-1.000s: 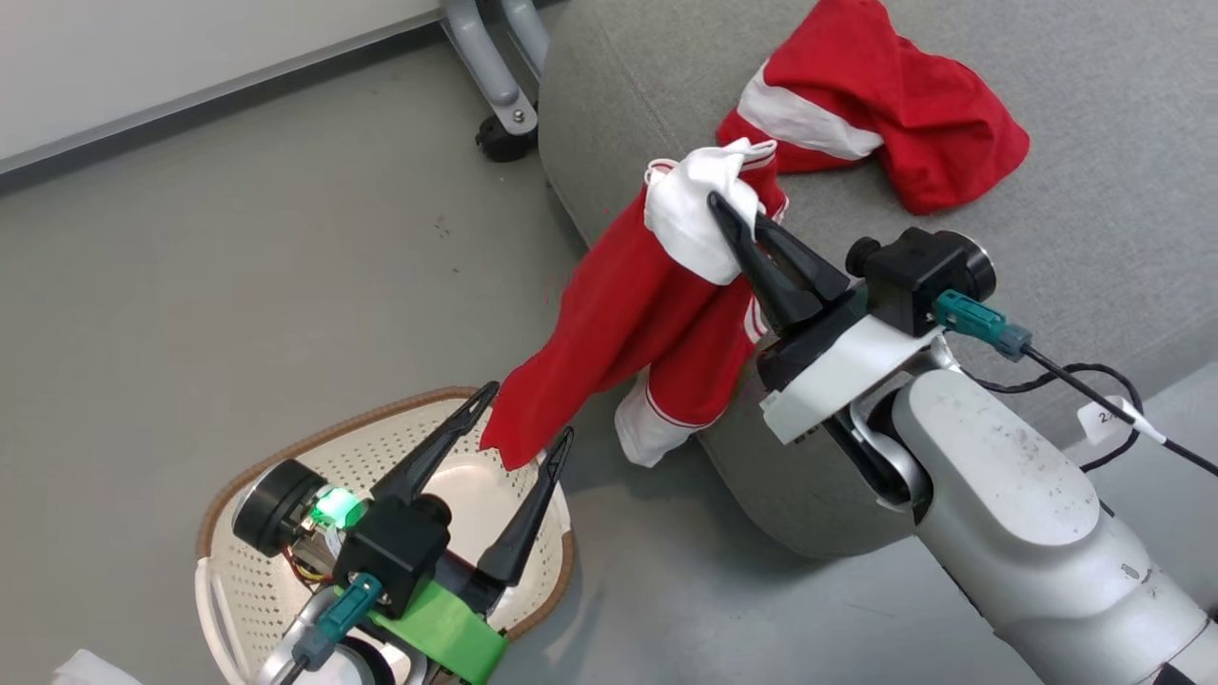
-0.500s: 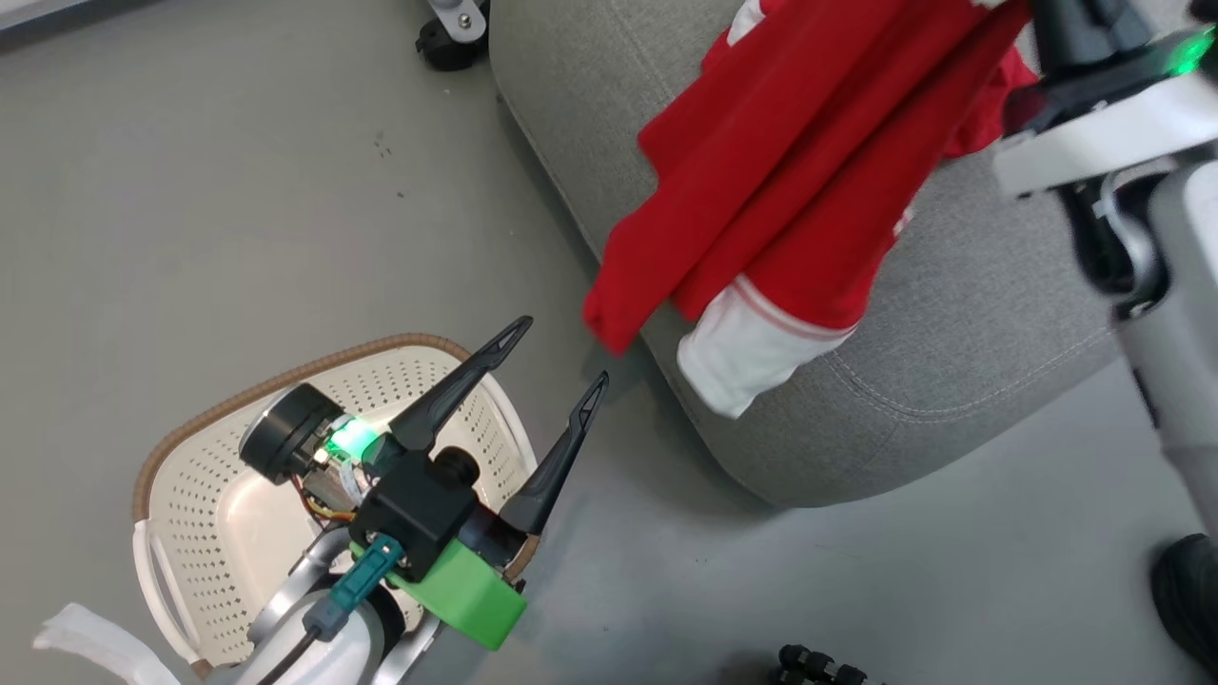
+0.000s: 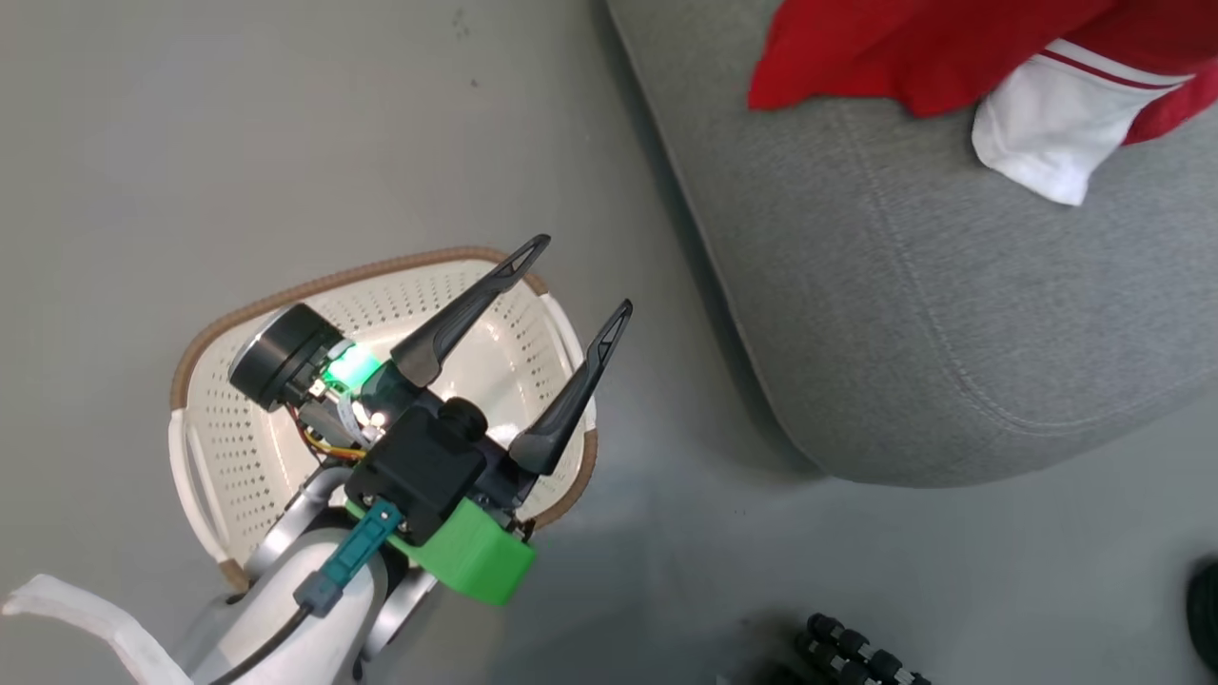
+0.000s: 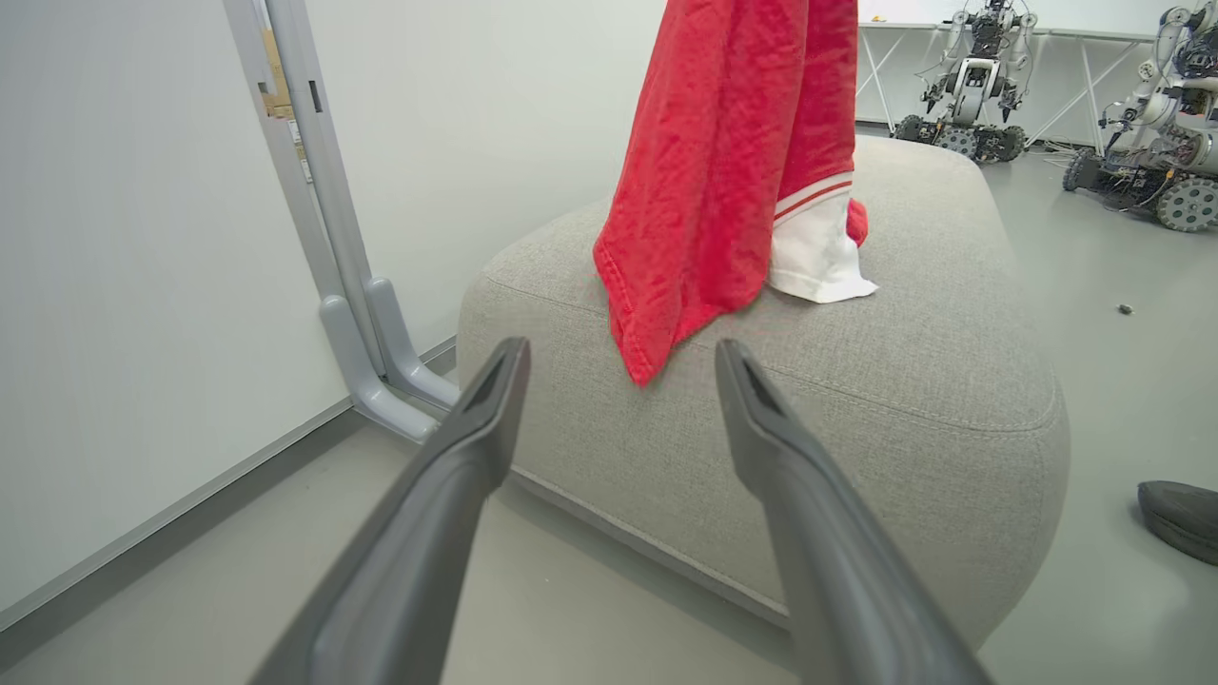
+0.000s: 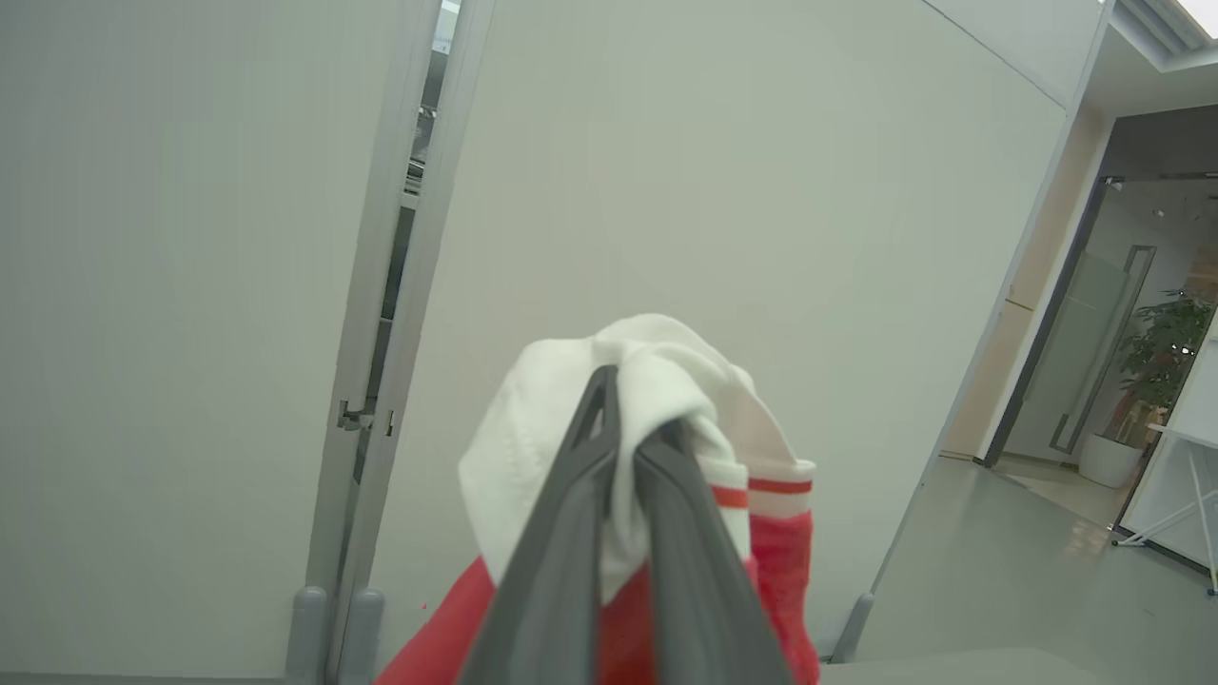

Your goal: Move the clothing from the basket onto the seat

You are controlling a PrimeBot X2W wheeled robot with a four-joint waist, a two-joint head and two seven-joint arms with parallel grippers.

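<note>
The right pincer (image 5: 633, 404) is pinching the white band at the top of a red garment (image 4: 714, 171), its fingers pressed together on the fabric. The garment is hanging down over the seat (image 3: 913, 314). Its lower hem and white cuff (image 3: 1037, 143) appear to be touching the cushion near the seat's edge on the basket's side. The basket (image 3: 314, 283) is sitting on the floor beside the seat and, as far as its bottom is showing, is looking empty. The left pincer (image 3: 583, 272) is hovering above it, spread wide and holding nothing.

The step in hand seems to be laying the garment down. To do it well, the arm should be carrying the band further in from that edge before lowering. That way the cloth's weight is landing on the cushion rather than sliding off the rounded edge to the floor. The fingers should be parting only once most of the fabric is resting.
</note>
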